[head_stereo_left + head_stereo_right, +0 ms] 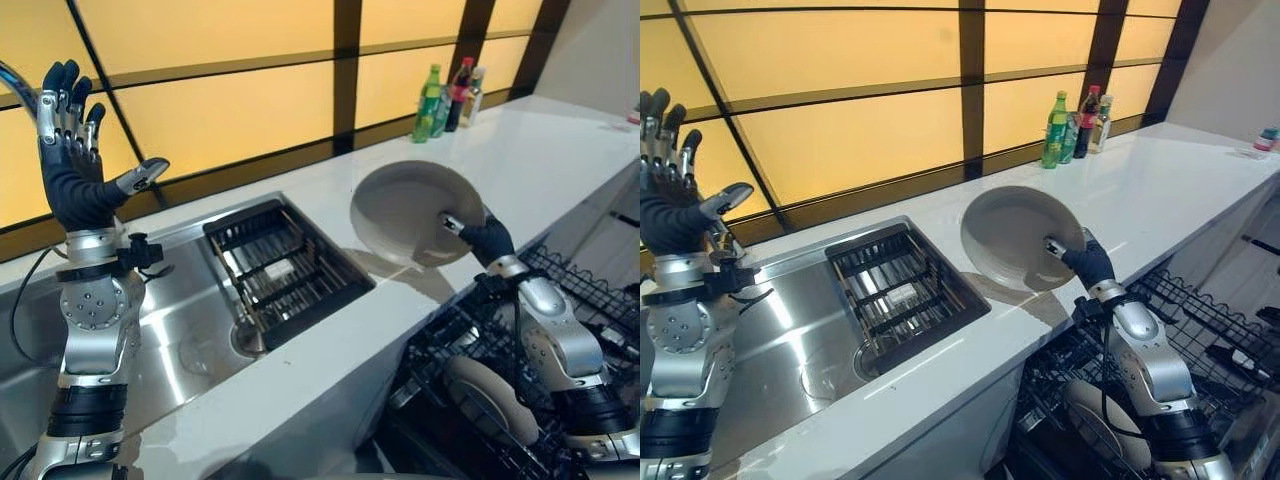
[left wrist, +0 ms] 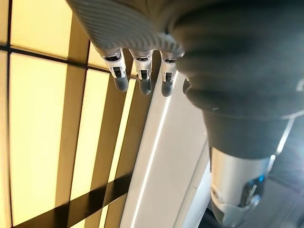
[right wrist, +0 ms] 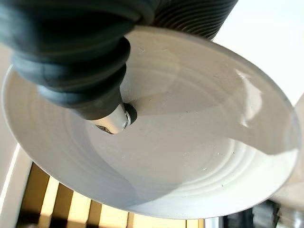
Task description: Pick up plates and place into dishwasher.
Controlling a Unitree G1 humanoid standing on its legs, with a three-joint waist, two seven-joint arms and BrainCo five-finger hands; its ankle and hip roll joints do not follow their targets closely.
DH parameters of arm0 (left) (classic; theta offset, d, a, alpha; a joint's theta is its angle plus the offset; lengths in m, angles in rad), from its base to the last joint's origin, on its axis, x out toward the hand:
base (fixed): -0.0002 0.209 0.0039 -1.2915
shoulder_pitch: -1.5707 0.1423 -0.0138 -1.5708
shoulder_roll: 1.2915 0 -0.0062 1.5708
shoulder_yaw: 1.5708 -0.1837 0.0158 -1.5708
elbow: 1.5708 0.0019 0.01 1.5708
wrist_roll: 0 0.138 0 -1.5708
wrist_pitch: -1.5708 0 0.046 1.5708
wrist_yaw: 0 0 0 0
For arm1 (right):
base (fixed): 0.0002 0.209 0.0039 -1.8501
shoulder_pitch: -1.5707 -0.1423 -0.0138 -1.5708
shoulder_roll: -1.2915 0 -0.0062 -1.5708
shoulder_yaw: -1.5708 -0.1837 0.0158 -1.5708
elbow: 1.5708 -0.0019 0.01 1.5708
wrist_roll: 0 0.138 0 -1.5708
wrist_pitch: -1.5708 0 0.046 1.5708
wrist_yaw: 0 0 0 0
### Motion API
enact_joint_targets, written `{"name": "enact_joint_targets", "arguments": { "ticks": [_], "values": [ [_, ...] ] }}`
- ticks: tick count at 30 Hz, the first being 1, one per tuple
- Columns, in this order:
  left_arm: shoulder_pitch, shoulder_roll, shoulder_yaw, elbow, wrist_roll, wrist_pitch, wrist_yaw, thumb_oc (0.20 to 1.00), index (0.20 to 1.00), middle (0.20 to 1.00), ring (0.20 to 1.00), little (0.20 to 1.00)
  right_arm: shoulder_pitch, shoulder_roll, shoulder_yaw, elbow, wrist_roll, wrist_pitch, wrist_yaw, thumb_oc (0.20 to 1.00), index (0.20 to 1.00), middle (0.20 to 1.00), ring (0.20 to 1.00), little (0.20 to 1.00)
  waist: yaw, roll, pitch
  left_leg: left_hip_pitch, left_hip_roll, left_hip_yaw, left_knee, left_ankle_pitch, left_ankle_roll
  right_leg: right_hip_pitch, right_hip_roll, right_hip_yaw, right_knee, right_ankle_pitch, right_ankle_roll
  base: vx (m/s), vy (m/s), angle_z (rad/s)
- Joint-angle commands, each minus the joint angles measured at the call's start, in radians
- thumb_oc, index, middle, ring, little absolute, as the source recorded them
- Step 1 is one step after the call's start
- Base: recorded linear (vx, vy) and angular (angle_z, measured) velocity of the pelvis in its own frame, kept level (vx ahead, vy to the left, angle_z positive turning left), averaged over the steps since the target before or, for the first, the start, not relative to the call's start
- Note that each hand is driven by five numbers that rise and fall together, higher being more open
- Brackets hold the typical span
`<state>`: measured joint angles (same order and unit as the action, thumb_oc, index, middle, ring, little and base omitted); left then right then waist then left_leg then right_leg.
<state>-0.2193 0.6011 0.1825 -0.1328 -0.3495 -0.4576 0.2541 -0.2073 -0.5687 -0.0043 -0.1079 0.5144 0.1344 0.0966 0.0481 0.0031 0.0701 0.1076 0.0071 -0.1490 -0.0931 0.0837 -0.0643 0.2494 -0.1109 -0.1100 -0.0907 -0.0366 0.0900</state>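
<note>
Plate: a pale grey round plate [image 1: 415, 212] is held up in the air, tilted, above the white countertop [image 1: 560, 150], between the sink and the dishwasher rack.
Right hand: the right hand [image 1: 488, 239] pinches the plate at its lower right rim; the thumb [image 3: 114, 118] lies on the inner face, and the fingers are hidden behind the plate.
Dishwasher rack: a black wire rack [image 1: 585, 290] stands pulled out below the counter edge, under the right arm; one pale plate in the rack [image 1: 490, 400] stands on edge there.
Sink: a steel sink [image 1: 190, 310] is set in the counter on the left of the plate; a dark drying rack [image 1: 285, 270] sits in its right part.
Left hand: the left hand [image 1: 70, 150] is raised above the sink, fingers straight and spread, holding nothing.
Bottles: some bottles [image 1: 445, 100], one of them green, stand at the back of the counter by the yellow window panels [image 1: 230, 110].
</note>
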Motion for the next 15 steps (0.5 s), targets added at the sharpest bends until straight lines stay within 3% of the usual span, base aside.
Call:
{"name": "enact_joint_targets", "arguments": {
  "ticks": [1,9,12,15],
  "values": [
    [0.025,0.064,0.044,0.037,-0.015,-0.012,0.021,1.000,1.000,1.000,1.000,1.000,-0.003,-0.047,-0.061,-0.025,-0.068,-0.081,-0.037,0.200,0.200,0.200,0.200,0.200,0.000,-0.005,-0.060,0.067,-0.016,0.079,0.015,-0.107,0.035,-0.079,-0.008,0.024,0.030,0.047,0.001,0.12,0.080,-0.23],
    [0.076,0.074,0.059,0.033,-0.033,0.017,-0.004,1.000,1.000,1.000,1.000,1.000,0.067,-0.098,-0.110,0.060,-0.268,-0.119,-0.179,0.200,0.200,0.200,0.200,0.200,-0.012,-0.014,-0.043,0.078,-0.039,0.074,0.034,-0.132,0.068,-0.103,-0.028,0.071,0.104,0.024,0.014,0.11,0.092,-0.15],
    [0.102,0.090,0.078,0.034,-0.031,0.015,-0.007,1.000,1.000,1.000,1.000,1.000,0.075,-0.090,-0.117,0.106,-0.284,-0.140,-0.233,0.200,0.200,0.200,0.200,0.200,-0.018,-0.012,-0.012,0.063,-0.050,0.067,0.072,-0.144,0.094,-0.170,-0.026,0.080,0.273,0.000,0.017,0.04,0.086,-0.06],
    [0.115,0.104,0.100,0.056,-0.047,0.005,-0.015,1.000,1.000,1.000,1.000,1.000,0.084,-0.091,-0.128,0.152,-0.343,-0.159,-0.285,0.200,0.200,0.200,0.200,0.200,-0.027,-0.019,0.034,0.046,-0.074,0.048,0.102,-0.142,0.110,-0.258,-0.015,0.103,0.389,0.042,0.027,0.00,0.009,-0.04]
  ]
}}
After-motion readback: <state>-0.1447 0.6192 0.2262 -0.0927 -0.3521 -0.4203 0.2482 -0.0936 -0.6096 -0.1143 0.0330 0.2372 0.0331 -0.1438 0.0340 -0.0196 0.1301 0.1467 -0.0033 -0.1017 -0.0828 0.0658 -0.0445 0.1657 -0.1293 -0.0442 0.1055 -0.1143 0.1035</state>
